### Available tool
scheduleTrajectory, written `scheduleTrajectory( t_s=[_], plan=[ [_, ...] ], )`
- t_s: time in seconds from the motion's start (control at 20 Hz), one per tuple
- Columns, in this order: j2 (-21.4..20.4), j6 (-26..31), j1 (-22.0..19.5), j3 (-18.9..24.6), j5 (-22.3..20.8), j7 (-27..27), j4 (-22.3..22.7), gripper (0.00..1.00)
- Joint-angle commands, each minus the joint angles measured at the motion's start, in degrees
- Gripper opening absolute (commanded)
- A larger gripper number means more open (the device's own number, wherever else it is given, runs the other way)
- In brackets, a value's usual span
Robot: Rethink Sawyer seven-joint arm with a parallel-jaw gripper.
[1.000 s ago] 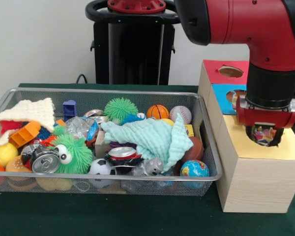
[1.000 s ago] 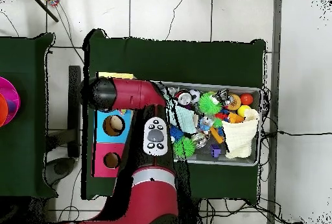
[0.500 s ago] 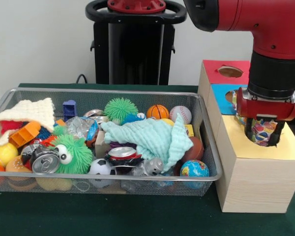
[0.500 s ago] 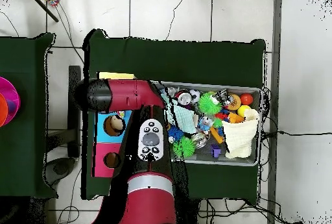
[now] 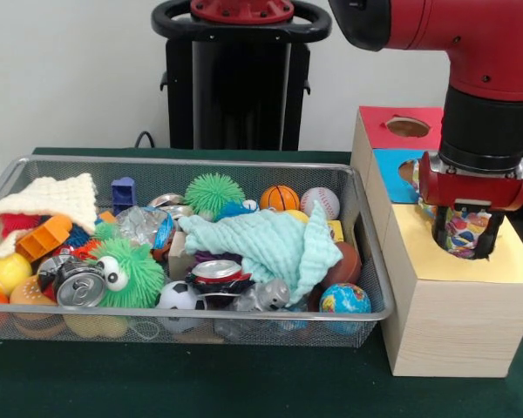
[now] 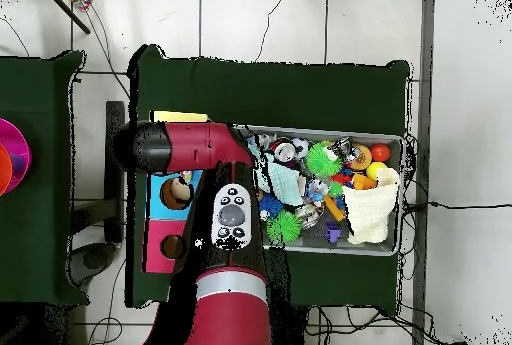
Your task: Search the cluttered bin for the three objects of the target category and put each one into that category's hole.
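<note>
Front view shows the claw [image 5: 464,233] closed around a multicoloured ball [image 5: 460,232], partly down in the yellow hole [image 5: 471,248] of the box [image 5: 453,305]. Beside it the bin [image 5: 244,320] sits full on the tabletop [image 5: 200,383].

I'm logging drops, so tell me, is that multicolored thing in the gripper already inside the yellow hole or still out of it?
Partly inside. The multicolored object sits between the fingers, partly down in the hole of the yellow box top.
</note>
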Motion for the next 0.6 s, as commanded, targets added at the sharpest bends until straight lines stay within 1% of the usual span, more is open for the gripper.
scheduleTrajectory(
  t_s=[0.05,0.25,0.35,0.6],
  plan=[
    [-2.1,6.3,-1.62,-0.18,-2.66,2.79,3.26,1.0],
    [-2.56,7.94,-1.51,-0.67,-2.68,2.9,2.61,1.0],
    [-3.13,8.24,-1.35,-0.95,-2.86,2.91,3.0,1.0],
    [-6.19,10.26,-0.03,-2.73,-2.99,4.59,4.91,1.0]
  ],
)
